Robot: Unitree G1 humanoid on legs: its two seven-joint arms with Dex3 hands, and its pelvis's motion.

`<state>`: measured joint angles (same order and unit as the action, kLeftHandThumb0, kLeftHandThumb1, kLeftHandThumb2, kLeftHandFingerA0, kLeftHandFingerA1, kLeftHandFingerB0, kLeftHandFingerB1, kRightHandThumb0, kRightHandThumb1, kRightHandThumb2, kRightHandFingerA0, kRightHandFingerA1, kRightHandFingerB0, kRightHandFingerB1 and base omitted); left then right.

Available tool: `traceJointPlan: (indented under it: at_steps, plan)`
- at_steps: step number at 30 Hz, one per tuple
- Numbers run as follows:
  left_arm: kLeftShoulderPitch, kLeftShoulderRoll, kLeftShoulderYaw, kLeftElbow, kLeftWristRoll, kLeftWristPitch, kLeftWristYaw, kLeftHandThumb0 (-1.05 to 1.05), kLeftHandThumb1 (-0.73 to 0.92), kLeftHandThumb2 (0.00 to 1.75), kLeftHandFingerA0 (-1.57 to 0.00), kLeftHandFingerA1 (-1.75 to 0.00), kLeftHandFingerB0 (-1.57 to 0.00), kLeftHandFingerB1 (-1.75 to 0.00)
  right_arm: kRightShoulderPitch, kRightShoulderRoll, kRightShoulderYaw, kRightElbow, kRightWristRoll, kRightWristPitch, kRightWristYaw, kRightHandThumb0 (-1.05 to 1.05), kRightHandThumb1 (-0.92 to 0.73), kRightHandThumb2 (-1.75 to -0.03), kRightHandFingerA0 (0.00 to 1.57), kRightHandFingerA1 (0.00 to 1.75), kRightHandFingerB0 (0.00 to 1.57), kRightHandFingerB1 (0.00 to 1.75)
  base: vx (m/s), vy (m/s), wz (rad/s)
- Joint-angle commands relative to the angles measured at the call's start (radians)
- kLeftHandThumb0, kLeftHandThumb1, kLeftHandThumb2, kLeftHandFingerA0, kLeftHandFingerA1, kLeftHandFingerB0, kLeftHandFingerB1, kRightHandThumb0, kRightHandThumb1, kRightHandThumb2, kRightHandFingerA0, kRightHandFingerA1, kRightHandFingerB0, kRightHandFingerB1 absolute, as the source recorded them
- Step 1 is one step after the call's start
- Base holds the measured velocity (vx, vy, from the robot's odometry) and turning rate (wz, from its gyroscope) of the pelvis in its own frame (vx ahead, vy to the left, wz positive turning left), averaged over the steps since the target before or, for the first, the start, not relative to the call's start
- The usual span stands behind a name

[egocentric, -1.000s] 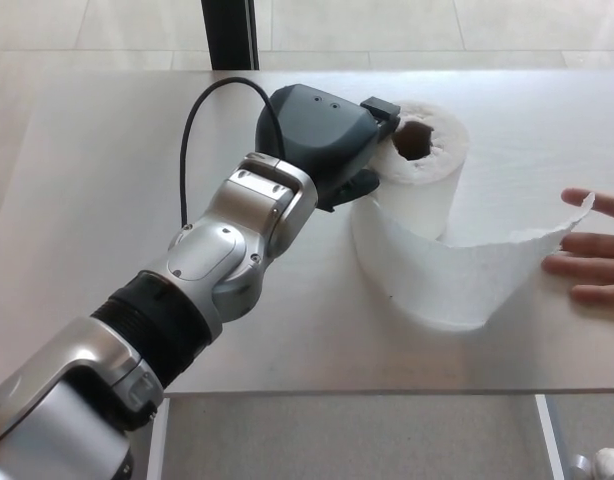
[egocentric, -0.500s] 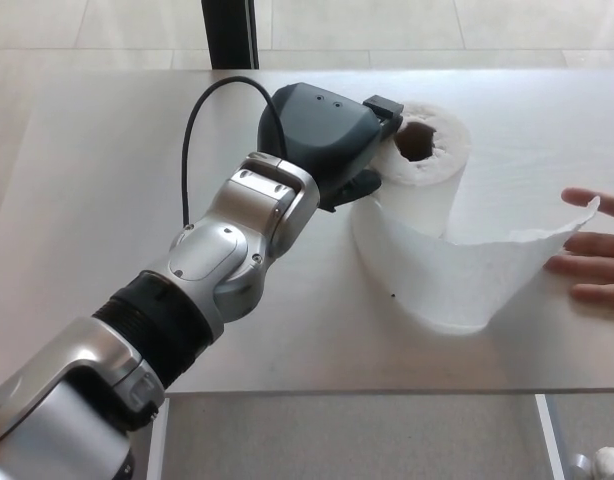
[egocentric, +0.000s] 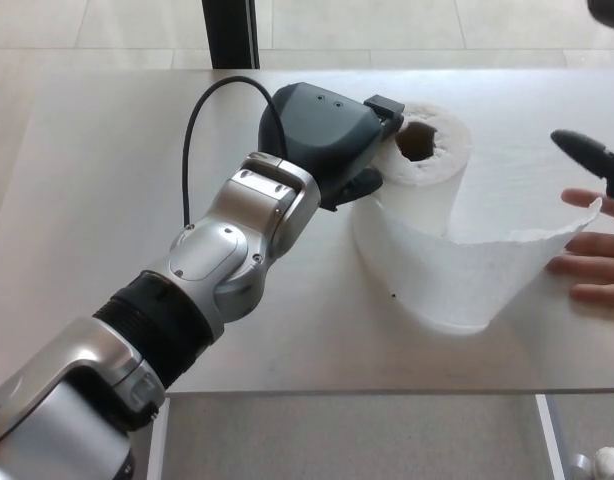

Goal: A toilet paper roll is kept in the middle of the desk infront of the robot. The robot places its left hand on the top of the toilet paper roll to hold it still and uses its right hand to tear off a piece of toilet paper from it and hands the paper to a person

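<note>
Mid-desk [egocentric: 107,200], toilet paper roll [egocentric: 427,170] stands upright, loose sheet [egocentric: 457,275] trailing toward 4 o'clock. Left hand [egocentric: 322,140] rests against roll's 9 o'clock side; finger spread unclear. Right hand [egocentric: 592,155] enters at 3 o'clock, fingers' state unclear. Person's hand [egocentric: 597,265] touches sheet end.

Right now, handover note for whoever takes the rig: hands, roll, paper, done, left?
Left hand rests against the toilet paper roll at its top left edge, steadying it; grip unclear.
Right hand just shows at the right edge, above the paper, holding nothing visible.
Unrolled strip curls rightward, not torn; a person's hand lies at its end.
Left: grasp, tear, hand over.
</note>
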<state>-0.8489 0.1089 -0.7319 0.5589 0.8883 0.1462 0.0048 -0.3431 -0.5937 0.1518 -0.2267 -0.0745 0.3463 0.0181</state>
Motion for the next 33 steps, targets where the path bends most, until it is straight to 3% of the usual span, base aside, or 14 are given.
traceJointPlan:
  at_steps: [1, 4, 5, 6, 14, 16, 17, 18, 20, 24, 25, 27, 30, 33]
  plan:
    - [0.026, 0.025, -0.026, 0.033, 0.018, 0.005, -0.104, -0.58, 0.90, 0.67, -0.67, -0.86, -0.51, -0.49, -0.046, -0.388, 0.533, -0.156, -0.477, -0.041, 0.839, -0.60, -0.38, -0.74, 0.03, 0.50, 0.29, 0.47, 0.00, 0.000, 0.00]
    - [0.012, 0.036, -0.032, 0.023, 0.031, 0.010, -0.119, -0.58, 0.88, 0.67, -0.73, -0.96, -0.49, -0.45, -0.069, -0.349, 0.600, -0.192, -0.462, 0.063, 0.867, -0.59, -0.38, -0.74, 0.22, 0.57, 0.34, 0.47, 0.00, 0.000, 0.00]
    - [0.011, 0.037, -0.032, 0.026, 0.032, 0.007, -0.117, -0.57, 0.90, 0.66, -0.74, -0.96, -0.50, -0.45, -0.072, -0.340, 0.616, -0.191, -0.469, 0.071, 0.870, -0.55, -0.48, -0.55, 0.25, 0.52, 0.39, 0.35, 0.00, 0.000, 0.00]
    - [0.011, 0.036, -0.031, 0.026, 0.030, 0.006, -0.118, -0.57, 0.89, 0.66, -0.74, -0.95, -0.49, -0.45, -0.076, -0.331, 0.638, -0.194, -0.478, 0.080, 0.878, -0.60, -0.38, -0.75, 0.21, 0.56, 0.30, 0.46, 0.00, 0.000, 0.00]
    - [0.010, 0.020, -0.014, 0.032, 0.005, 0.006, -0.119, -0.57, 0.89, 0.66, -0.71, -0.87, -0.50, -0.48, -0.130, -0.288, 0.741, -0.155, -0.512, 0.132, 0.913, -0.71, -0.41, -0.80, 0.04, 0.54, 0.20, 0.44, 0.00, 0.000, 0.00]
    - [0.009, 0.020, -0.015, 0.031, 0.006, 0.006, -0.119, -0.57, 0.90, 0.66, -0.71, -0.87, -0.50, -0.48, -0.138, -0.288, 0.752, -0.151, -0.515, 0.139, 0.915, -0.71, -0.41, -0.80, 0.04, 0.53, 0.20, 0.44, 0.00, 0.000, 0.00]
    - [0.007, 0.022, -0.018, 0.033, 0.011, 0.004, -0.112, -0.57, 0.90, 0.67, -0.70, -0.84, -0.50, -0.47, -0.151, -0.280, 0.766, -0.133, -0.525, 0.136, 0.921, -0.71, -0.52, -0.57, 0.06, 0.51, 0.27, 0.32, 0.00, 0.000, 0.00]
    - [0.005, 0.023, -0.020, 0.034, 0.014, 0.004, -0.113, -0.58, 0.91, 0.67, -0.67, -0.77, -0.49, -0.46, -0.163, -0.275, 0.777, -0.118, -0.532, 0.136, 0.927, -0.73, -0.41, -0.82, 0.03, 0.53, 0.19, 0.44, 0.00, 0.000, 0.00]
    - [0.000, 0.023, -0.023, 0.036, 0.016, 0.006, -0.123, -0.58, 0.91, 0.66, -0.69, -0.83, -0.48, -0.46, -0.178, -0.268, 0.795, -0.088, -0.539, 0.126, 0.931, -0.75, -0.41, -0.82, 0.03, 0.54, 0.19, 0.44, 0.00, 0.000, 0.00]
    - [-0.004, 0.016, -0.017, 0.045, 0.009, -0.004, -0.103, -0.58, 0.88, 0.67, -0.72, -1.05, -0.49, -0.47, -0.193, -0.268, 0.824, -0.057, -0.588, 0.121, 0.931, -0.75, -0.41, -0.81, 0.12, 0.56, 0.19, 0.42, 0.00, 0.000, 0.00]
    - [-0.006, 0.017, -0.020, 0.046, 0.012, -0.004, -0.107, -0.58, 0.90, 0.67, -0.71, -1.01, -0.50, -0.47, -0.196, -0.264, 0.834, -0.045, -0.603, 0.120, 0.927, -0.74, -0.51, -0.57, 0.15, 0.54, 0.26, 0.32, 0.00, 0.000, 0.00]
    - [-0.005, 0.014, -0.019, 0.050, 0.009, -0.006, -0.105, -0.58, 0.89, 0.66, -0.66, -0.76, -0.48, -0.46, -0.191, -0.255, 0.850, -0.020, -0.645, 0.138, 0.899, -0.67, -0.52, -0.56, 0.32, 0.58, 0.26, 0.35, 0.00, 0.000, 0.00]
    - [-0.005, 0.012, -0.017, 0.054, 0.003, -0.011, -0.104, -0.58, 0.90, 0.66, -0.68, -0.80, -0.49, -0.47, -0.176, -0.241, 0.856, -0.002, -0.665, 0.191, 0.842, -0.61, -0.45, -0.80, 0.47, 0.69, 0.25, 0.51, 0.00, 0.000, 0.00]
    - [-0.004, 0.008, -0.015, 0.050, 0.000, -0.006, -0.108, -0.58, 0.89, 0.66, -0.68, -0.81, -0.49, -0.47, -0.148, -0.235, 0.842, -0.006, -0.669, 0.210, 0.765, -0.53, -0.47, -0.77, 0.66, 0.94, 0.21, 0.48, 0.00, 0.000, 0.00]
